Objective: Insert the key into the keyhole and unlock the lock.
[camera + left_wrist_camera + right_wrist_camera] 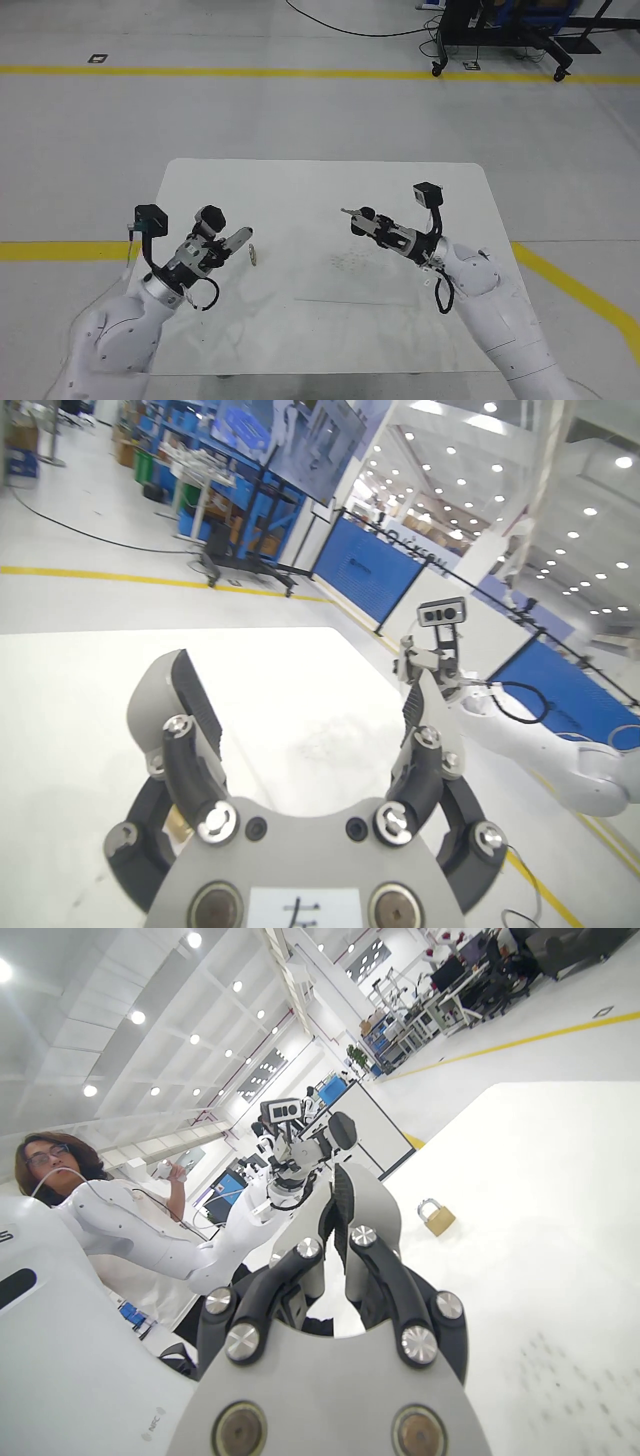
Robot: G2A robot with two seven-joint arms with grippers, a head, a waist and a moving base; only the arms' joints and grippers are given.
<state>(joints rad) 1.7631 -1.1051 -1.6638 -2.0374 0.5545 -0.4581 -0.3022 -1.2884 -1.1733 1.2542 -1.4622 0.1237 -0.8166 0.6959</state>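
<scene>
Left of frame: left gripper [228, 228], jaws spread wide and empty, well above the white table [300, 180], forearm angled inward. Just beside its nearer fingertip, toward the middle: brass padlock [254, 255], upright on the table, long axis roughly near edge to far edge. Well apart to the right: right gripper [356, 215], above the table, pointing back at the padlock, pinched on a thin sliver, seemingly the key [345, 211]. Nearer arm for steadying the padlock, by far: the left.
</scene>
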